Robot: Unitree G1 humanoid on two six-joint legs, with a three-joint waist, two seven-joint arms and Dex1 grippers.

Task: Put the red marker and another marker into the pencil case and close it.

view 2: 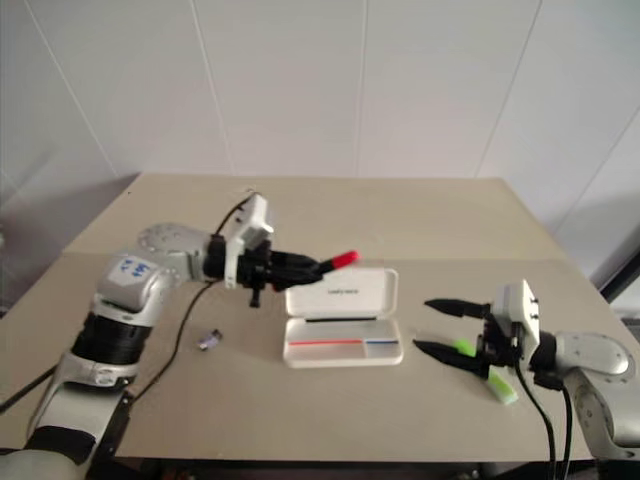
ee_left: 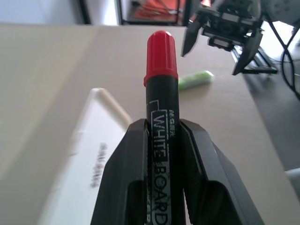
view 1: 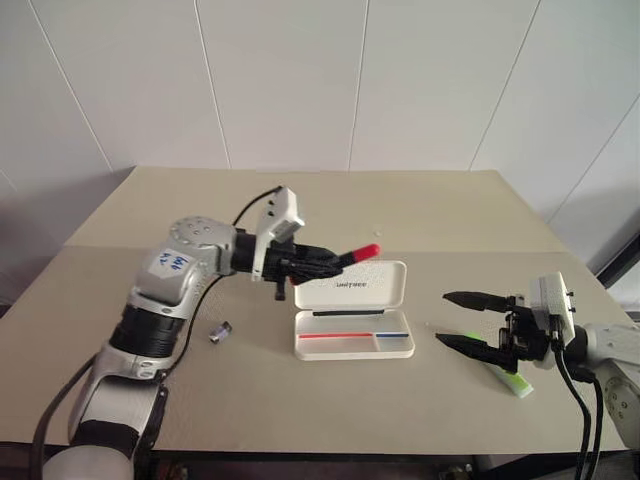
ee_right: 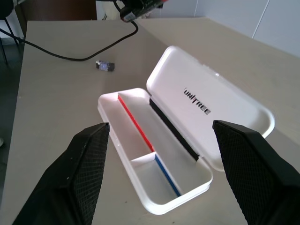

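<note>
Left gripper (view 1: 322, 262) clamped on red marker (view 1: 362, 252), held above open pencil case (view 1: 354, 344) lid. Right gripper (view 1: 478, 322) spread wide, empty, over green marker (view 1: 508, 377) on table (view 1: 420, 205). Risk: release behind lid, missing tray.

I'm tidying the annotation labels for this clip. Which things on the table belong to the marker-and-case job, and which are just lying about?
Part of the job:
- red marker, clamped in the left gripper
- lime-green marker, lying on the table below the open right gripper
- pencil case, lid open, nothing inside

Just lying about:
- small dark object left of the case
</note>
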